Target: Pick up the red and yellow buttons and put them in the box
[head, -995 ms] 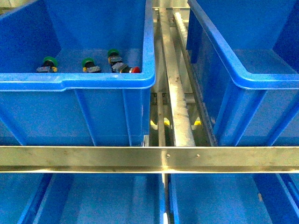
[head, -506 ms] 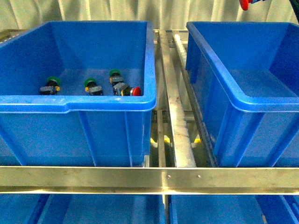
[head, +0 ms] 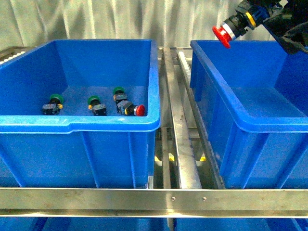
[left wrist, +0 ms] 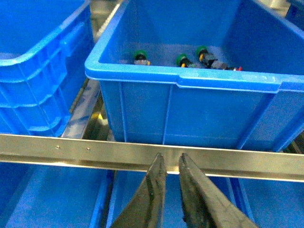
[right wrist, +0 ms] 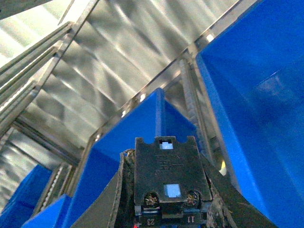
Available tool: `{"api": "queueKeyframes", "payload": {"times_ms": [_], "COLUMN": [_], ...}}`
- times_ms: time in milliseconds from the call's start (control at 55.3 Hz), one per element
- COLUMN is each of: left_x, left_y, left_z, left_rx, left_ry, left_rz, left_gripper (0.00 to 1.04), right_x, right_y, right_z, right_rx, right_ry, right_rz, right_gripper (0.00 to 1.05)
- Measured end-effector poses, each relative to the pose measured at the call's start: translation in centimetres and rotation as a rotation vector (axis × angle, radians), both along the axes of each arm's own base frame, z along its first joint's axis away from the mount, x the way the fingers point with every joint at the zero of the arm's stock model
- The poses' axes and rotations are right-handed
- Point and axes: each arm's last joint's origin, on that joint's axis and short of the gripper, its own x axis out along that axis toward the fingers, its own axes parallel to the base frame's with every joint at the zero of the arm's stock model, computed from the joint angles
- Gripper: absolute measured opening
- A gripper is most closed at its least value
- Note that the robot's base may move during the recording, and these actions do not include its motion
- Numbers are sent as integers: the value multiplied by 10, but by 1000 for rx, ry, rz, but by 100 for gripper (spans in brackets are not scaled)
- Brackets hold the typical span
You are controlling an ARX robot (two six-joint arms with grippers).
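My right gripper point(head: 262, 13) is at the top right of the front view, shut on a red button point(head: 222, 34) whose cap points left, above the far left corner of the right blue box point(head: 231, 103). In the right wrist view the button's black body point(right wrist: 166, 175) fills the space between the fingers point(right wrist: 223, 199). A second red button point(head: 138, 110) lies in the left blue bin point(head: 96, 126), also seen as the red button point(left wrist: 236, 68). No yellow button is in view. My left gripper point(left wrist: 168, 161) is slightly open and empty, low in front of a metal rail point(left wrist: 71, 152).
Three green-capped switches point(head: 54, 103) point(head: 96, 105) point(head: 118, 91) lie beside the red one in the left bin. A steel roller track point(head: 180, 96) runs between the two bins. A steel crossbar point(head: 154, 197) spans the front, with more blue bins below it.
The front view has swung upward, so the bins sit lower in the picture. My right gripper with the red button has come into view at the top right and moved down and left.
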Motion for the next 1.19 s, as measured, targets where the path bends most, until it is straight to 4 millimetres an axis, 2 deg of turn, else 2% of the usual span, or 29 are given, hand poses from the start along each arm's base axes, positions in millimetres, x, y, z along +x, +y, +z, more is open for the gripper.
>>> {"api": "queueKeyframes", "payload": {"times_ms": [199,380,597,760,850,959,1067,1158,1194], "left_x": [-1,-1,-1,-1,-1,-1,-1,-1,-1], "left_y": [0,0,0,0,0,0,0,0,0], "left_z": [-1,0,0,0,0,0,0,0,0], "left_rx": [9,11,11,11,11,11,11,11,11], "left_ry": [-15,-16,-16,-16,-16,-16,-16,-16,-16], "left_rz": [0,0,0,0,0,0,0,0,0], "left_gripper": [3,3,3,3,15,36,54,77,83], "right_x": [0,3,11,14,14,12,12,13,13], "right_y": [2,-4,-31,-57,-70,-83,-90,-96,-97], "right_z": [-9,-22,-26,-12,1,15,18,18,18], "right_rx": [-195,-458,-671,-765,-789,-790,-783,-763,-760], "right_ry": [36,118,151,145,129,107,107,105,103], "right_rz": [-10,-13,-27,-37,-59,-89,-104,-99,-95], "right_gripper": [26,26,26,26,26,26,26,26,26]}}
